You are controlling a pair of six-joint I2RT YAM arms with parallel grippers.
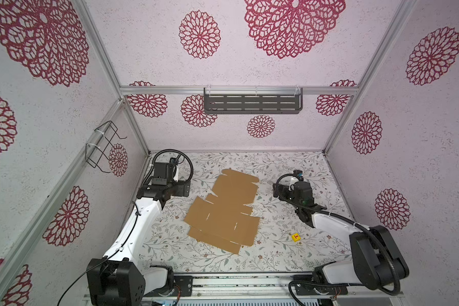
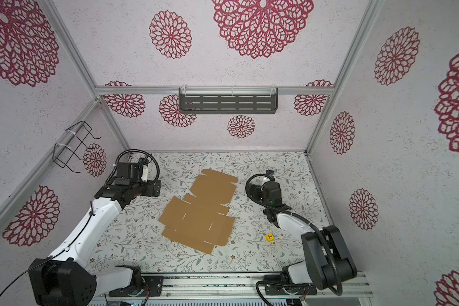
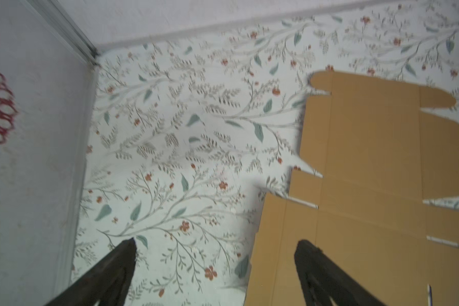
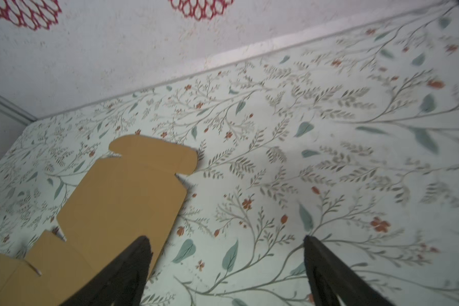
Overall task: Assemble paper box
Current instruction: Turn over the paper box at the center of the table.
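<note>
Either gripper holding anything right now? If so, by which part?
Nothing is held. The left gripper and right gripper are both open with nothing between the jaws. The paper box lies flat on the table, ungripped.

You've got a small yellow cube w/ a red mark (image 1: 296,236) sitting on the white tabletop w/ leaf-and-flower print (image 1: 289,164), right side, nearer the front edge. On the back wall you'll see a dark grey slotted metal shelf (image 1: 252,102), hung from a horizontal aluminium rail (image 1: 164,90). A black wire rack (image 1: 104,145) is tied w/ white zip ties to the slanted rail on the left wall. All walls are pale textured panels w/ red floral medallions (image 1: 199,34).
</note>
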